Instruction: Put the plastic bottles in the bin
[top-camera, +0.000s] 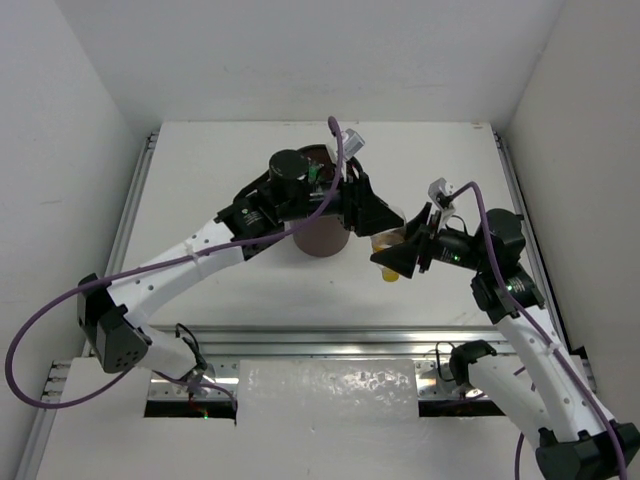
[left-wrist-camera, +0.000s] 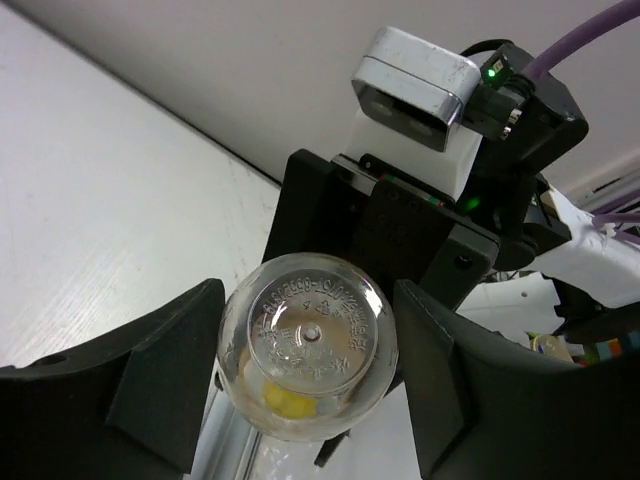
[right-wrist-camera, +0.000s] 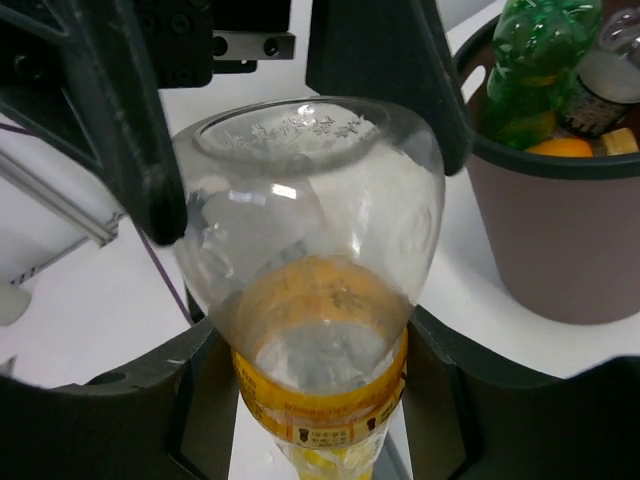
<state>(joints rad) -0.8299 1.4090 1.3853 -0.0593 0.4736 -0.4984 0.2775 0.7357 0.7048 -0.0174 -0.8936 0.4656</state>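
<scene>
My right tool (right-wrist-camera: 320, 390) clamps the yellow-labelled end of a clear, glossy, round-bodied plastic bottle (right-wrist-camera: 310, 220) above the matte white counter (top-camera: 230, 160), just right of the brown tapered bin (right-wrist-camera: 560, 240) mid-counter, while my left tool (left-wrist-camera: 310, 345) flanks its embossed base, grip unclear.

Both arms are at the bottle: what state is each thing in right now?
yellow-capped bottle: capped, airborne, between both grippers
right gripper: shut on its labelled end
left gripper: flanking its base, grip unclear
bin: upright, partly filled
green bottle: inside the bin
</scene>
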